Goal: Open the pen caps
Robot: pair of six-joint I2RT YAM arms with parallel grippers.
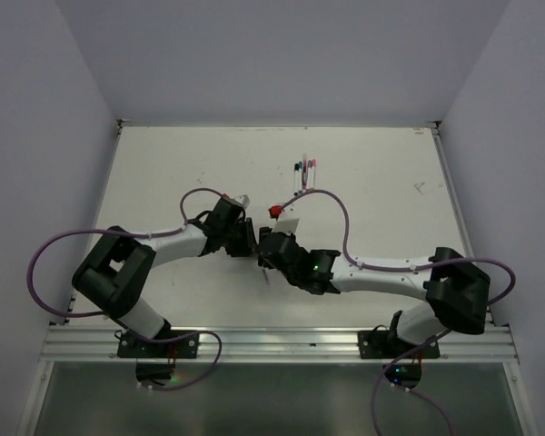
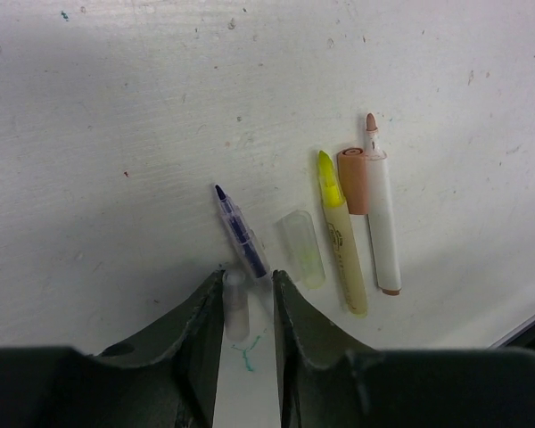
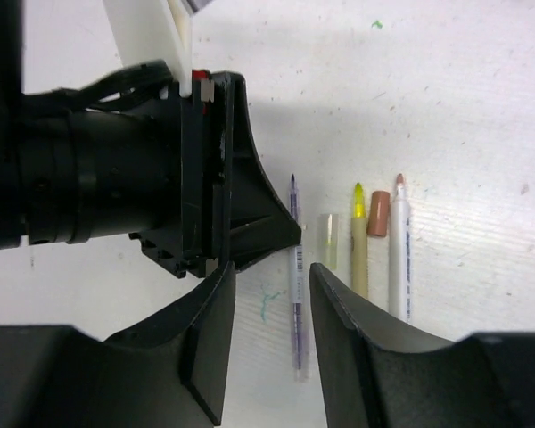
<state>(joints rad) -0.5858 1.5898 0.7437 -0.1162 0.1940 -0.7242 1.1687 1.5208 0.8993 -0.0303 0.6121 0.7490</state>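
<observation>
**A:** How do the grippers stand?

**B:** The left gripper (image 2: 248, 278) has its jaws partly apart and grips nothing. A clear cap (image 2: 236, 308) lies loose between them at bottom centre. The right gripper (image 3: 272, 272) is likewise parted, high above the purple pen (image 3: 295, 267) without pinching it.

**A:** Other caps?

**B:** A yellow cap (image 2: 303, 248) and a brown cap (image 2: 352, 181) lie detached, right of centre. They look light, stiff and slick, so I'd pinch across the middle.
</observation>
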